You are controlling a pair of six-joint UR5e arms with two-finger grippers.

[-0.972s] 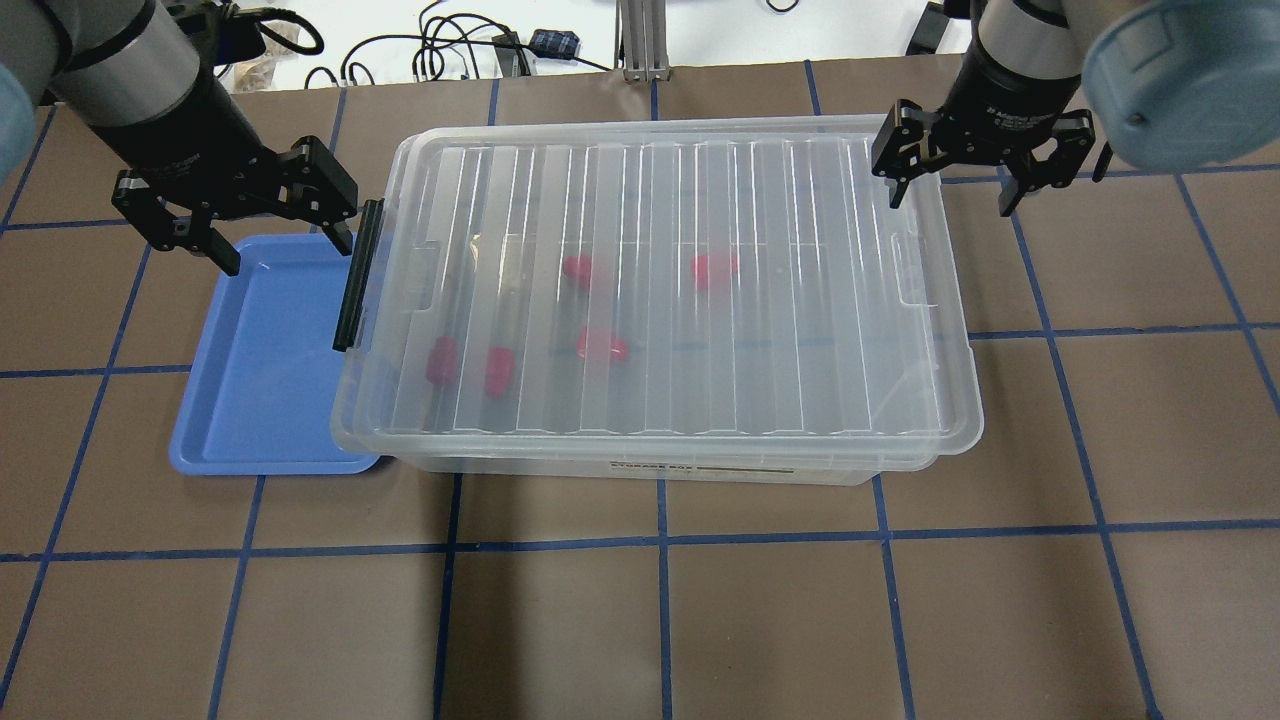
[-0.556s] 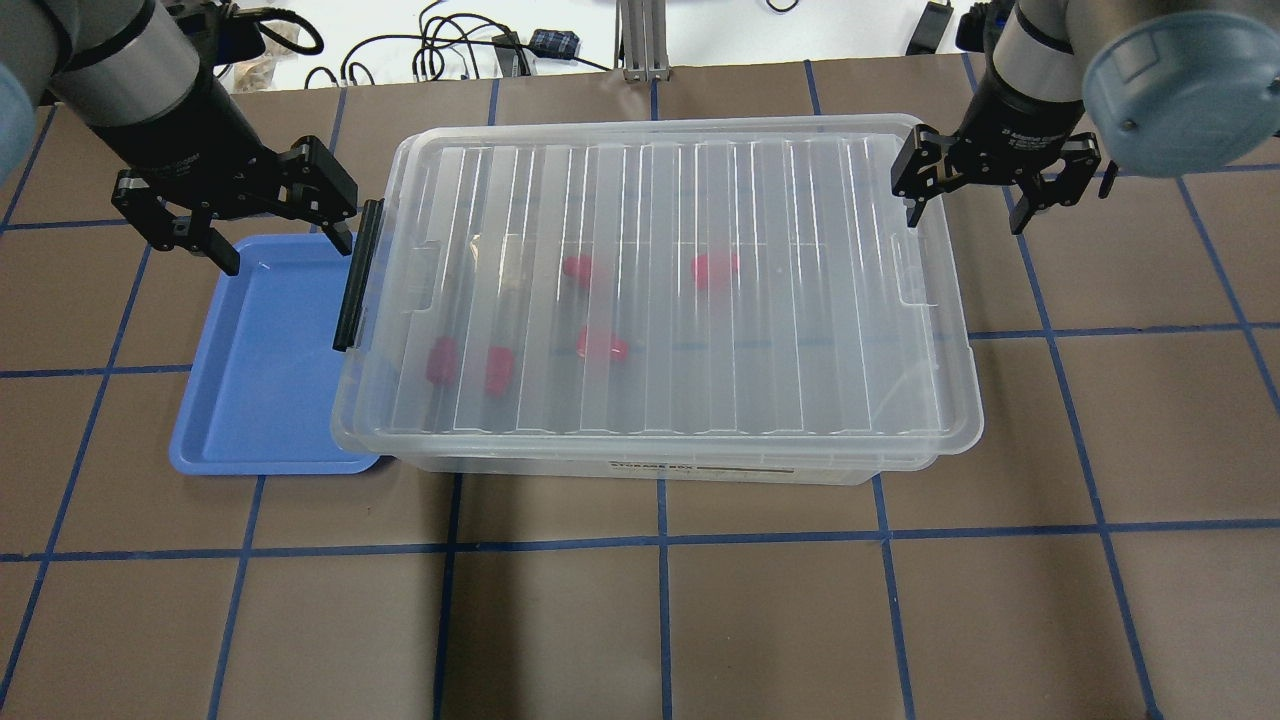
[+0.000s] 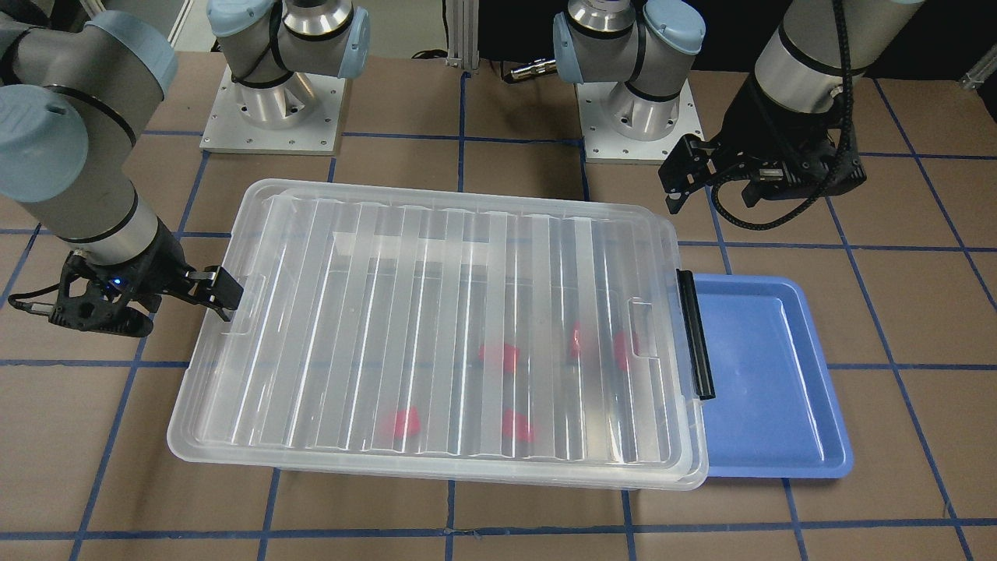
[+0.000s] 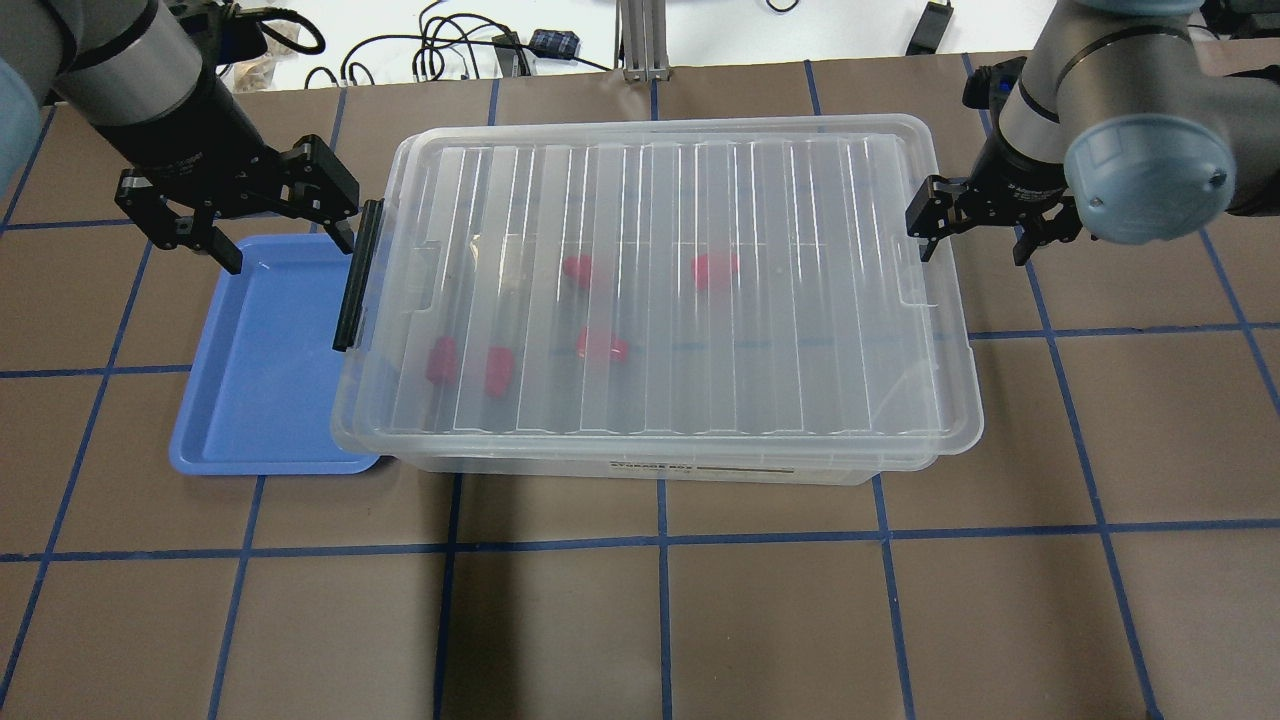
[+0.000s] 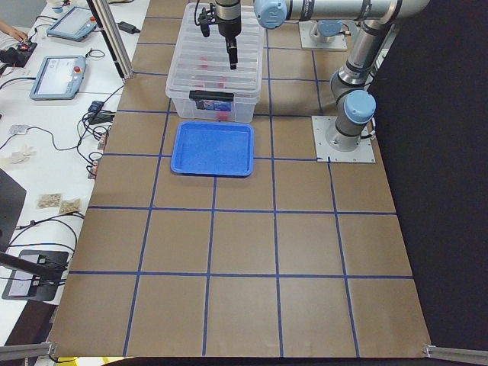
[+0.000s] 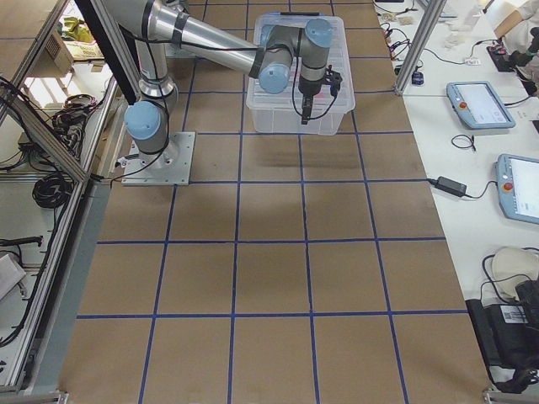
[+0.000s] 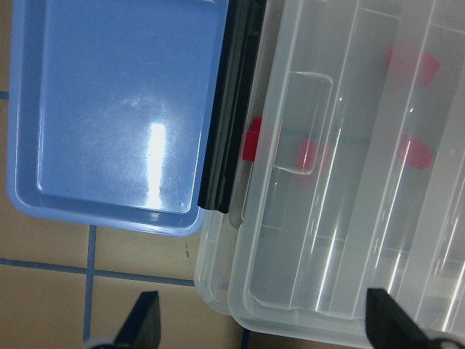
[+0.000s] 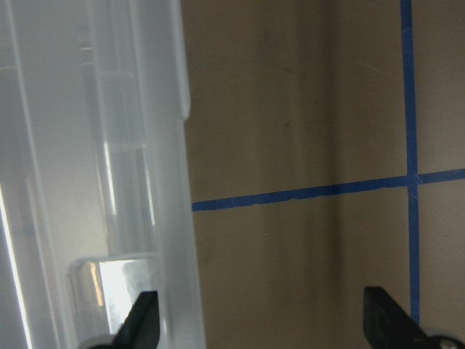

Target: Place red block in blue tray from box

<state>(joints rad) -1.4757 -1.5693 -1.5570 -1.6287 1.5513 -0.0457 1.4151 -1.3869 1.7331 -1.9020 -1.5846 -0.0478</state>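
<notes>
Five red blocks point(image 4: 601, 346) lie inside the closed box point(image 4: 660, 462), frame centre, tray point(image 4: 255, 400) at its left. Left gripper point(image 4: 288, 250) and right gripper point(image 4: 975, 250) flank it, fingers apart. Lifting a latched lid point(image 4: 800, 250) could drag the box.

Box point(image 4: 660, 440) clear ribbed plastic, glossy lid; blue tray point(image 4: 250, 400) shiny smooth plastic; table point(image 4: 700, 620) matt brown.

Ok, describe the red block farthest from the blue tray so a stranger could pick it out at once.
Find the big clear box mid-table, ribbed lid on. Through the lid, four red pieces sit nearer the end with the black latch bar and blue tray. The red block meant lies apart, farthest from that end.
</notes>
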